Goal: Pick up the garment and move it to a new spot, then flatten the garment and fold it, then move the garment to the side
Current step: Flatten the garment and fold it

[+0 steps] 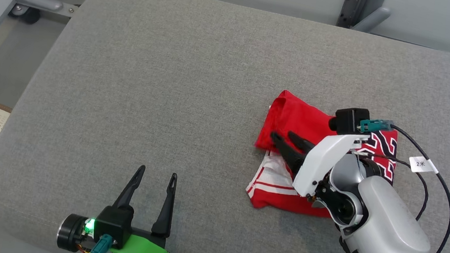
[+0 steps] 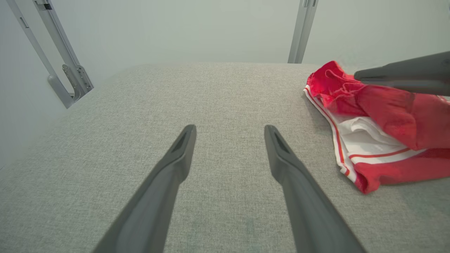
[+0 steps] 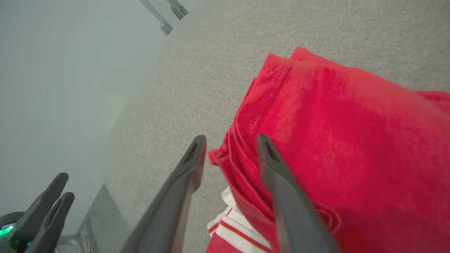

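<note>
- Garment (image 1: pixel 304 119): one, folded, red with a white striped panel and black-white lettering, on the right of the grey pad (image 1: pixel 172 76).
- Two grippers: left gripper (image 1: pixel 157 172) spread wide over bare pad; right gripper (image 1: pixel 282 135) parted, empty, over the garment's edge.

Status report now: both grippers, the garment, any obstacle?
Left gripper open over grey cushion. Right gripper open over folded red garment. No obstacle around it.

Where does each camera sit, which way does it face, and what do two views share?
Head view: on the head, facing forward and down at the cushion; left gripper lower left, right gripper over the red garment.
Left wrist view: on the left wrist, facing along its gripper across the cushion.
Right wrist view: on the right wrist, facing along its gripper at the garment's edge.
Shared: all show the garment.
</note>
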